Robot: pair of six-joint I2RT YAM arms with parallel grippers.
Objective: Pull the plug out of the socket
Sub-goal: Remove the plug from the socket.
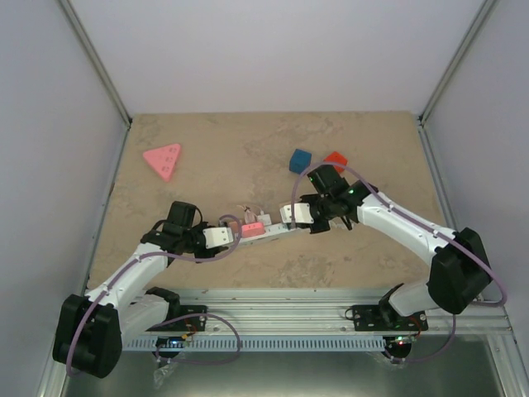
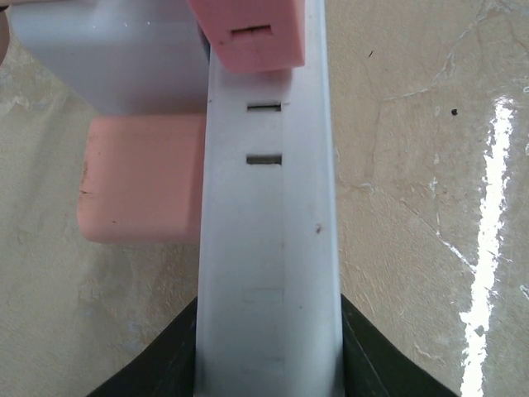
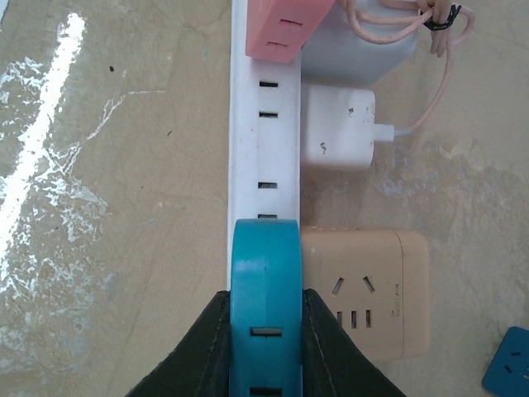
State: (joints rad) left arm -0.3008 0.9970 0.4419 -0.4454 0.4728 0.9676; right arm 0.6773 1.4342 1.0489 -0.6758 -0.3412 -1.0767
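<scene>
1. The socket [image 1: 269, 231] lies across the middle of the surface [image 1: 364, 269], running left to right.
2. The left pincer [image 1: 218, 237] is clamped tight on its left end.
3. The right pincer [image 1: 296, 214] is closed on the teal plug at its right end.
4. A white plug [image 3: 337, 128] sits plugged into the socket's far side.

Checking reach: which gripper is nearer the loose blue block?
Right. The right gripper grips the teal plug at the end of the power strip just on the near side of the blue block. The left gripper holds the strip's other end, farther to the left.
</scene>
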